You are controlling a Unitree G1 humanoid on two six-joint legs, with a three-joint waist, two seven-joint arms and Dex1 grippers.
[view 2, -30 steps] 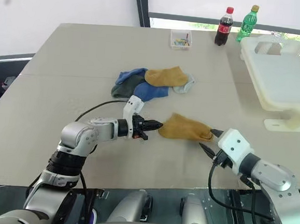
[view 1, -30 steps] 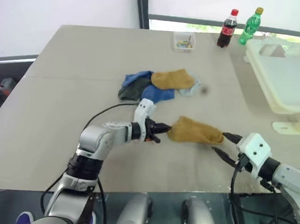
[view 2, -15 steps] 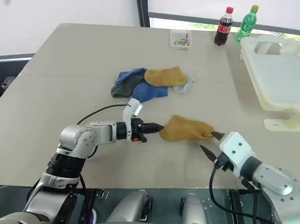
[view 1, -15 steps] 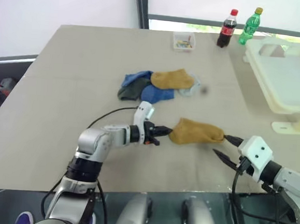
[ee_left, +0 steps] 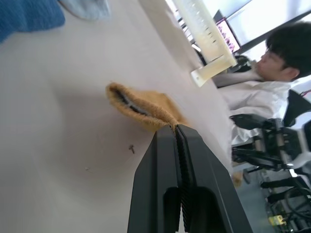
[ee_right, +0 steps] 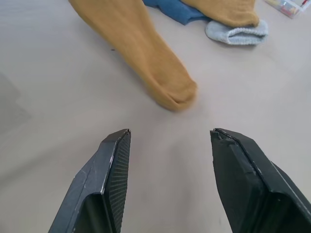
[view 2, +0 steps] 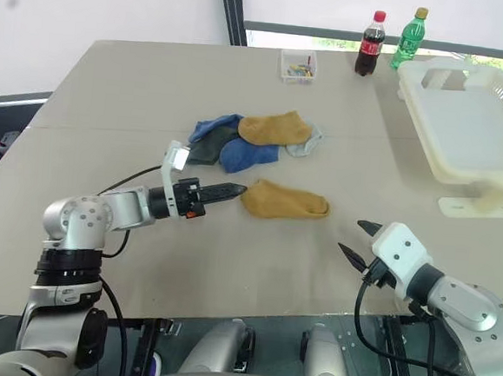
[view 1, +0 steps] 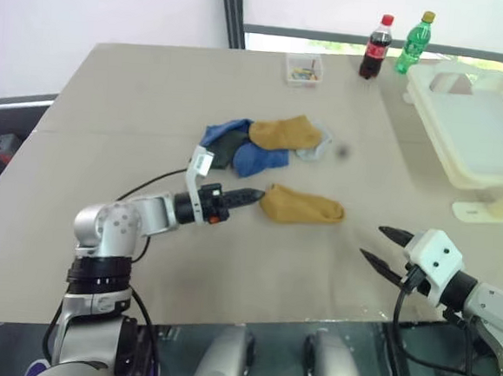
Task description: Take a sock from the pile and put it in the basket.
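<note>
Mid-table, mustard sock (view 1: 302, 205) is off the pile (view 1: 259, 145), left gripper (view 1: 253, 194) clamped on its edge; right gripper (view 1: 379, 246) jaws apart, empty. Basket (view 1: 496, 177) drop still pending.

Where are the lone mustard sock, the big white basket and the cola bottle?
mustard-yellow sock (view 1: 302, 206): left eye view, mid-body.
cream-white slotted plastic basket (view 1: 498, 129): left eye view, bare floor.
red-capped dark cola bottle (view 1: 373, 54): left eye view, label.
</note>
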